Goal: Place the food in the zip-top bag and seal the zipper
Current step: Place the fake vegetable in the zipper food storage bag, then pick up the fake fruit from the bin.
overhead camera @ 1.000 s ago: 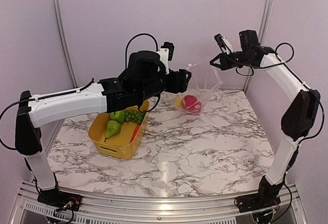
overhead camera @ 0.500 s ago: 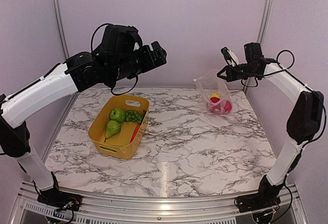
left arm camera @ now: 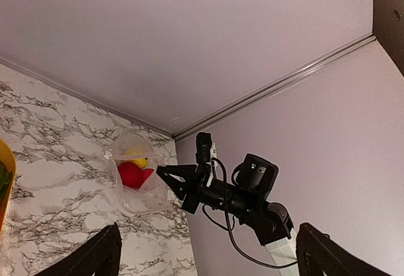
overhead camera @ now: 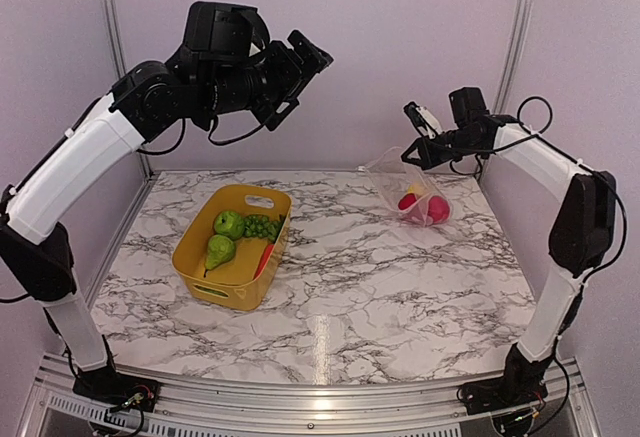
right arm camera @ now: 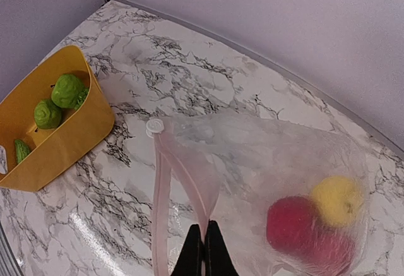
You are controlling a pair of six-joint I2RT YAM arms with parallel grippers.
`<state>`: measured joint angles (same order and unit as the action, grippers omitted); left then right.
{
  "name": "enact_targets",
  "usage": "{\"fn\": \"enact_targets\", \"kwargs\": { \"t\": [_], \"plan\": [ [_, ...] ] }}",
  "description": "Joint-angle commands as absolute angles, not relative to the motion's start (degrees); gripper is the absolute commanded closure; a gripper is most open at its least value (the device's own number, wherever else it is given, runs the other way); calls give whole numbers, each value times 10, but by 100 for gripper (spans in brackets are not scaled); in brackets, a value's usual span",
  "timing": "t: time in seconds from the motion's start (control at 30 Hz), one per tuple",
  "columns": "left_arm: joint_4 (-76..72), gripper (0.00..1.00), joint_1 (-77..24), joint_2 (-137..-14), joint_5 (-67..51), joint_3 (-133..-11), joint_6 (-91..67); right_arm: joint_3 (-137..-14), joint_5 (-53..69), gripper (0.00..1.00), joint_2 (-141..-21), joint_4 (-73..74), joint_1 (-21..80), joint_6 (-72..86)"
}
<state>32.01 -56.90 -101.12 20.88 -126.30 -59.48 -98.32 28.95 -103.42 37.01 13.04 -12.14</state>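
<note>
Grasping the zip-top bag (right arm camera: 252, 156) by its zipper (right arm camera: 156, 206) with the right pincer (right arm camera: 203, 251). Sloping from those tips to the tabletop (overhead camera: 400, 277), red and yellow food (right arm camera: 297, 225) inside. Left pincer (overhead camera: 303, 75) released, high, well apart.

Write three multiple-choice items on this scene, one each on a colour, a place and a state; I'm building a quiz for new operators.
1. Which colours are the food pieces inside the zip-top bag?
A) red and yellow
B) green only
C) blue and white

2. Where do the green grapes lie?
A) in the bag
B) on the bare table
C) in the yellow bin

3. The right hand is:
A) open over the bin
B) shut on the bag's mouth edge
C) shut on a pear

Key: 1 A, both colours show through the clear plastic; 2 C, the top view shows them inside it; 3 B, its closed tips pinch the bag's edge.
</note>
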Motion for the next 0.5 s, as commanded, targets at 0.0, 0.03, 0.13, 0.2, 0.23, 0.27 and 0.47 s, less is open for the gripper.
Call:
{"fn": "enact_targets", "kwargs": {
  "t": [0.0,0.03,0.13,0.2,0.23,0.27,0.47],
  "plan": [
    [323,1,-544,-1033,137,-1275,-606,-1012,278,100,-1050,380,141,-126],
    [321,1,-541,-1035,129,-1278,-601,-1009,278,100,-1050,378,142,-126],
    [313,1,-539,-1026,141,-1270,-556,-1004,281,100,-1050,378,142,-126],
    [269,1,-547,-1009,150,-1224,-491,-1005,282,100,-1049,379,142,-128],
    [236,1,-548,-993,148,-1181,-452,-1007,281,100,-1047,380,142,-130],
    [191,1,-548,-972,141,-1124,-399,-1008,282,100,-1046,381,142,-132],
    [8,1,-523,-870,261,-792,-236,-1010,289,100,-1036,384,142,-141]
  ]
}}
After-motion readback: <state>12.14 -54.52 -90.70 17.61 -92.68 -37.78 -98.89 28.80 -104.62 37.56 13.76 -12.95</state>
